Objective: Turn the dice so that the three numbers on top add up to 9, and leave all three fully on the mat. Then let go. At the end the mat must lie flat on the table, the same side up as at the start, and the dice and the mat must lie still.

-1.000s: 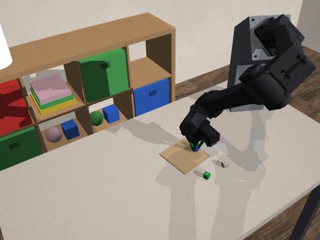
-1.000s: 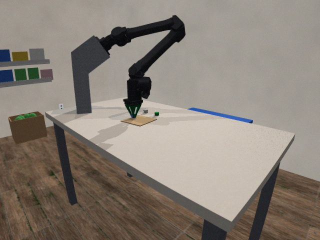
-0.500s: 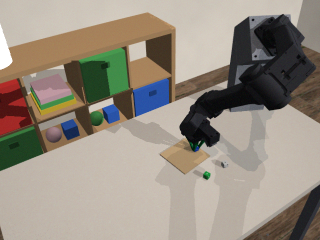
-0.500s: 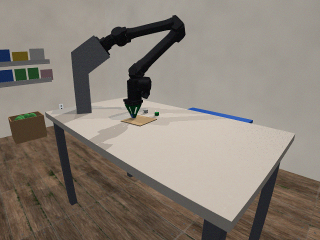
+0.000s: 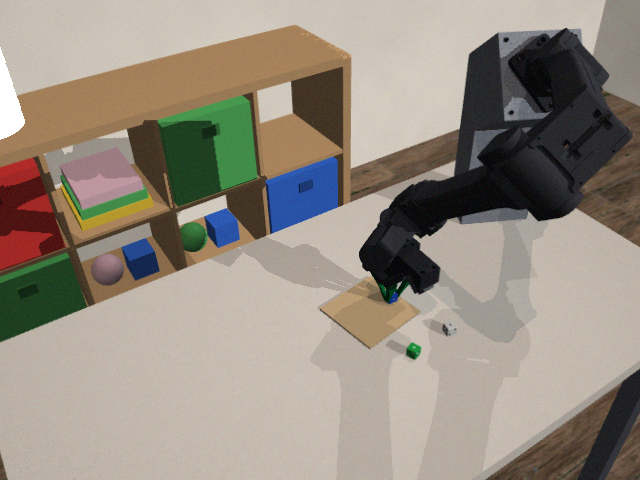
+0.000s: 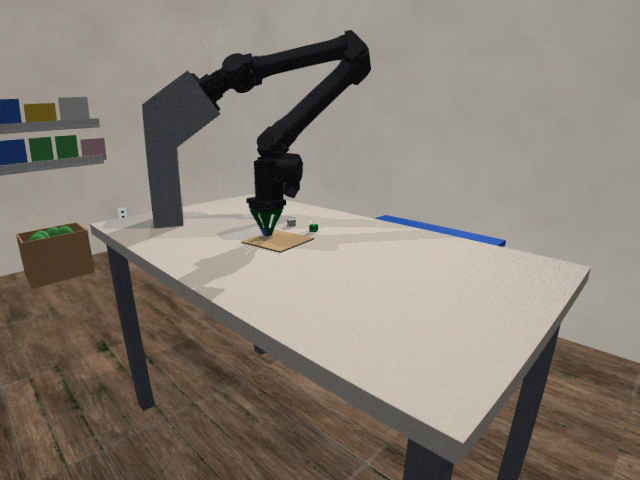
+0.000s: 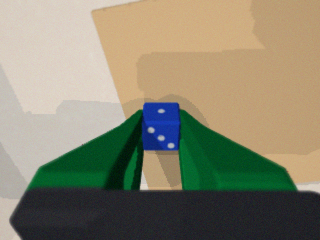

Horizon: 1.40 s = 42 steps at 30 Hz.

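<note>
Dice: blue die (image 5: 392, 298) (image 6: 265, 232) (image 7: 161, 127) sitting between my narrowed green fingertips (image 5: 391, 298) (image 6: 267, 233), over the mat (image 5: 361, 315) (image 6: 284, 241) (image 7: 200, 100); can't tell whether I'm gripping it. White die (image 5: 449, 328) (image 6: 291, 222) and green die (image 5: 413, 350) (image 6: 313, 227) still needing placing, lying off the mat. Sum remaining unsettled.

nothing has visibly changed between the earlier pictures and now.
</note>
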Each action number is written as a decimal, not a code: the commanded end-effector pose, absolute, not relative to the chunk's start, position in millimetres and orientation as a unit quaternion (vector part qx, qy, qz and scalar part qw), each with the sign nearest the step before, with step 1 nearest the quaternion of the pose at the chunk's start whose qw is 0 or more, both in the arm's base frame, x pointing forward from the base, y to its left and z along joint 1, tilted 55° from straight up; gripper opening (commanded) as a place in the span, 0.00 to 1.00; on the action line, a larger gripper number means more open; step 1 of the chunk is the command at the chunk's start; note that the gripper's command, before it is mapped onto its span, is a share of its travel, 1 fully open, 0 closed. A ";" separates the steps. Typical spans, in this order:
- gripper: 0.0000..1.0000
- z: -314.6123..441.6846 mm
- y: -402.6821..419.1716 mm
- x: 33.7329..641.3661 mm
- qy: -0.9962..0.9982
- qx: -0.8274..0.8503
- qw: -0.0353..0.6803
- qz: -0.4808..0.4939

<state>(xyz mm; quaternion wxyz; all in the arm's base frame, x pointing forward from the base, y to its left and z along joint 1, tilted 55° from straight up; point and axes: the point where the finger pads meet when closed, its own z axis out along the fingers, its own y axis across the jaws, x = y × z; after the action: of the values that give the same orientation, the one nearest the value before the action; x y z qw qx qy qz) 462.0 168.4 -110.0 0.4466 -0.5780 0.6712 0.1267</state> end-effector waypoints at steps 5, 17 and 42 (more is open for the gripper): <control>0.26 -109.9 161.7 461.7 0.676 -0.572 0.447 0.124; 0.34 -109.9 161.7 461.7 0.676 -0.572 0.447 0.124; 0.34 -71.5 114.8 426.4 0.678 -0.572 0.445 0.124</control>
<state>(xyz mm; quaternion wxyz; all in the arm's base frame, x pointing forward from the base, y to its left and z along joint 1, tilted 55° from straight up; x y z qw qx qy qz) 432.3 132.1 -78.7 0.4447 -0.5735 0.6750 0.1329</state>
